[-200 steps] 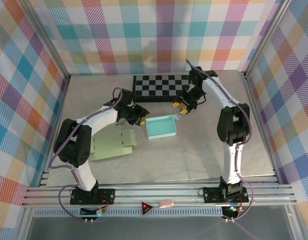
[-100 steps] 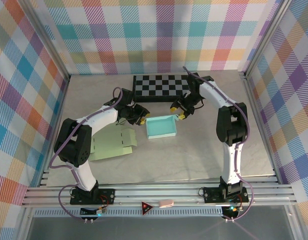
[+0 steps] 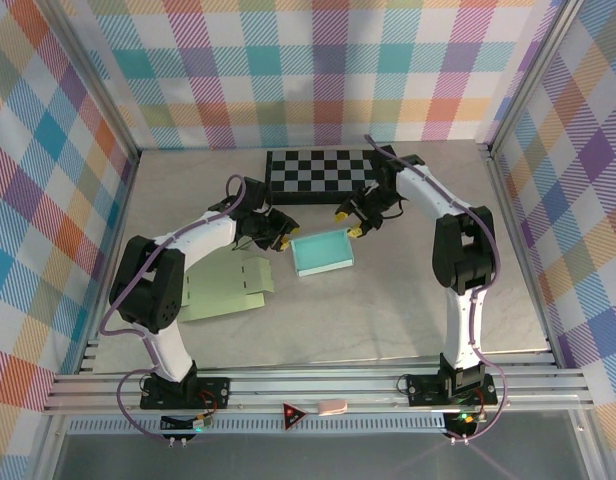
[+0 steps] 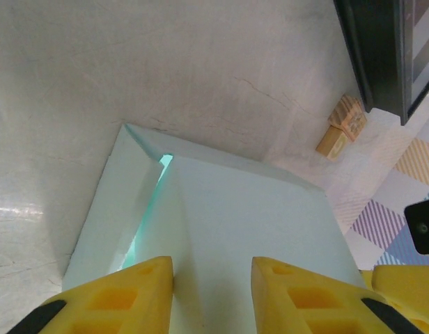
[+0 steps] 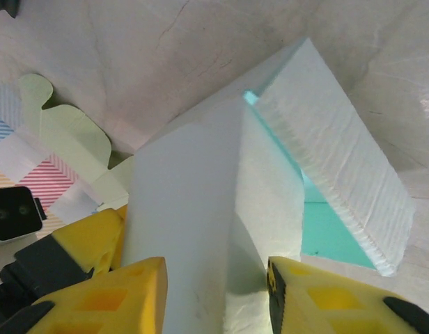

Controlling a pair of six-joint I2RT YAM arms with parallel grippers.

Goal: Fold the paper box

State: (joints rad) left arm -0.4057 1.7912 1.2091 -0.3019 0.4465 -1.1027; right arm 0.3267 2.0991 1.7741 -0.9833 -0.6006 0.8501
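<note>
The paper box point(image 3: 321, 256) is a shallow teal tray with pale outer walls, lying mid-table. My left gripper point(image 3: 281, 232) is at its far left corner. In the left wrist view a pale wall of the box point(image 4: 256, 209) fills the gap between my left gripper's point(image 4: 212, 268) yellow fingers, with a fold ridge against the left finger. My right gripper point(image 3: 350, 222) is at the far right corner. In the right wrist view a white flap point(image 5: 193, 181) stands between my right gripper's point(image 5: 216, 268) fingers and meets only the right one, beside the teal inside point(image 5: 326, 229).
A flat pale green cut-out sheet point(image 3: 223, 290) lies left of the box. A checkerboard point(image 3: 323, 175) lies at the back, with two small wooden blocks point(image 4: 342, 125) near its edge. Plaid walls enclose the table.
My right gripper has shifted left and slightly to the front onto the box's far right corner, and its jaws have narrowed on the flap. The left arm has stayed still.
</note>
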